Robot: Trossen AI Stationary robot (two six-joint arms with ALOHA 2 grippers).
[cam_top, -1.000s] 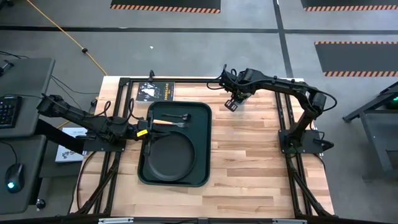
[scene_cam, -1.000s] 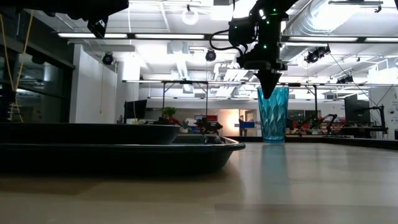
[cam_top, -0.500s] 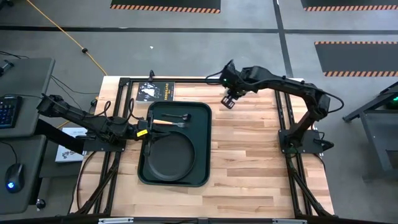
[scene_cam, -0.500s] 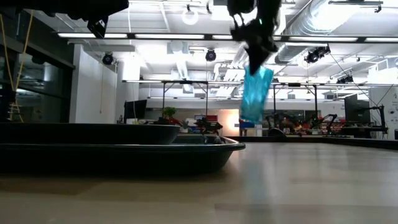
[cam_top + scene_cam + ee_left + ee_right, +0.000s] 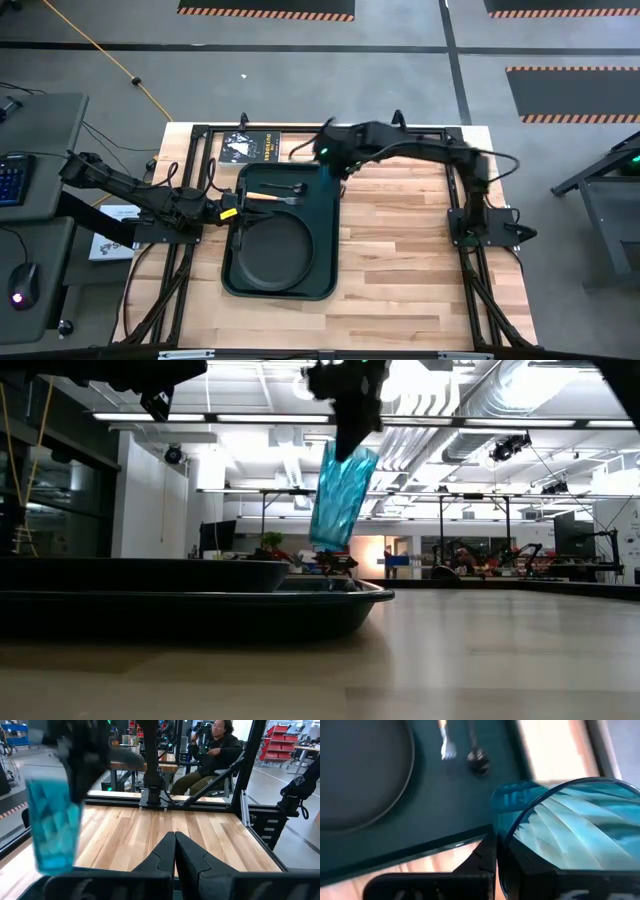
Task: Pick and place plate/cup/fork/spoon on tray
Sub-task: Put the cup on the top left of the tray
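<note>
The green tray [image 5: 325, 280] lies on the table's left half. In it lie the black plate [image 5: 270, 250] at the near end, and the fork [image 5: 262, 197] and spoon [image 5: 288, 187] at the far end. My right gripper [image 5: 350, 445] is shut on the teal cup [image 5: 342, 495] and holds it in the air by the tray's far right corner [image 5: 335, 165]. The cup also shows in the left wrist view [image 5: 52, 830]. My left gripper [image 5: 175, 852] is shut and empty at the tray's left rim [image 5: 235, 213]. My right gripper holds the cup by its rim [image 5: 501, 837], coming from above. One finger [image 5: 482, 860] stands outside the wall and the other seems to be inside. The cup hangs below the fingers, tilted, its base [image 5: 328, 542] clear of table and tray.
A black printed card [image 5: 250, 147] lies at the table's far edge behind the tray. Bare wood [image 5: 420, 250] spreads right of the tray. A person [image 5: 215, 750] sits beyond the table's right side.
My right gripper has lifted the cup off the table at the far right and carried it toward the table's left edge, up to the tray's far right corner. The cup stood upright on the table and now hangs tilted in the air.
</note>
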